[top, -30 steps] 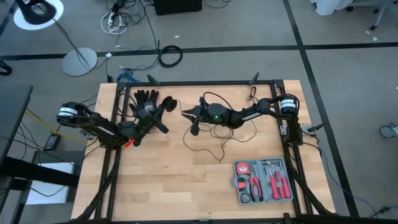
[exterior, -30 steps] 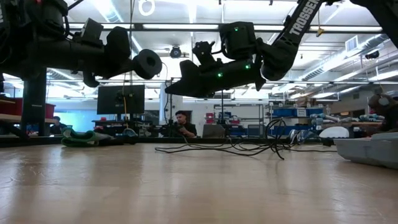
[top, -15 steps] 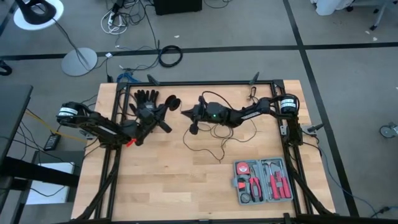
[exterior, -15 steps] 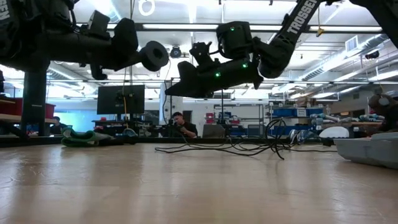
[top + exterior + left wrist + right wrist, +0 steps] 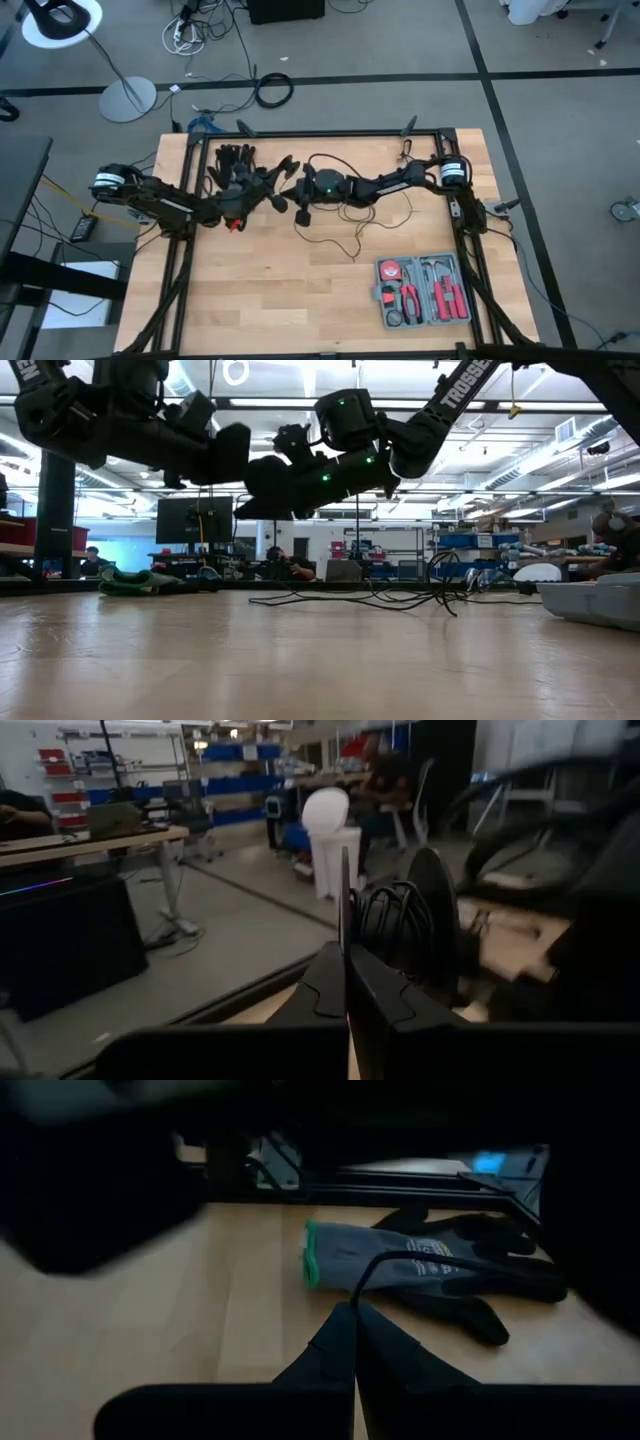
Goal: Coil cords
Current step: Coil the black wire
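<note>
— What is sitting nearest the front of the table (image 5: 250,300)?

— A grey tool case (image 5: 423,291) with red-handled tools is lying at the front right corner, well apart from both arms.

— And the cord?

— The thin black wire (image 5: 345,232) is trailing in loose loops across the middle of the wood, rising to the right gripper (image 5: 291,191), whose fingers are pressed together on it; the right wrist view is showing the wire (image 5: 400,1261) curving up from the closed tips.

— The left gripper?

— The left gripper (image 5: 285,165) is hanging just beside the right one, fingers pinched shut on the round black disc (image 5: 436,925).

— Farther back?

— A grey glove (image 5: 420,1265) with a green cuff is lying near the rear left edge.
</note>
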